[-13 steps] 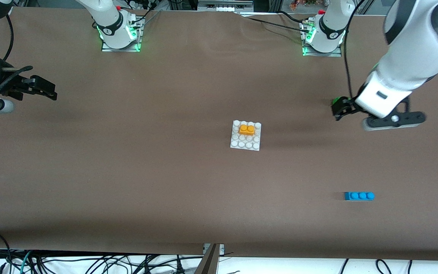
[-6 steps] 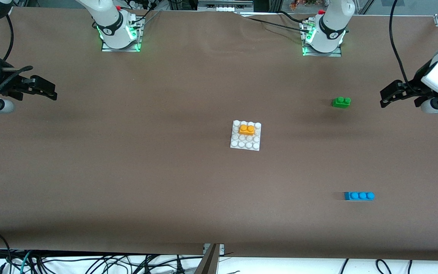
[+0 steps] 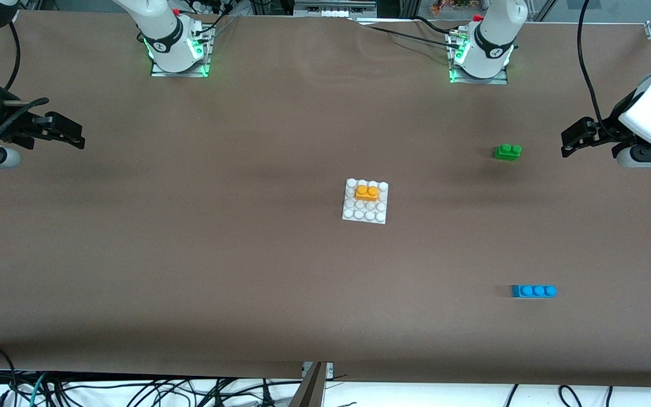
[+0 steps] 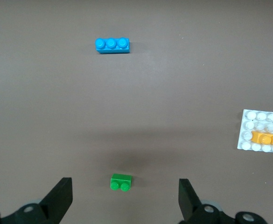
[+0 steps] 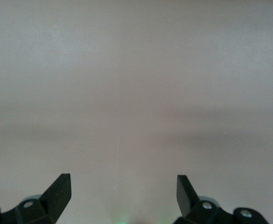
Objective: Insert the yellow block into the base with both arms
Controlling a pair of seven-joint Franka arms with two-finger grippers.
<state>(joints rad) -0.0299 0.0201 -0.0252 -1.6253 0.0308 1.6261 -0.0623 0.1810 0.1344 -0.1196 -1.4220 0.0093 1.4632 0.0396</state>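
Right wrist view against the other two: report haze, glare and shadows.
Right wrist view: washed-out, pale table, only open right gripper showing. Left wrist view: clear, soft shadow band above green brick. Front view: even light, green glow at arm bases, yellow block sharp.

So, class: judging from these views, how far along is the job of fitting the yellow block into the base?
Done: the yellow block sits on the studs of the base. In hand: nothing; the left pincer and right pincer are open and empty, each out at its own end of the table. Left: apparently nothing.
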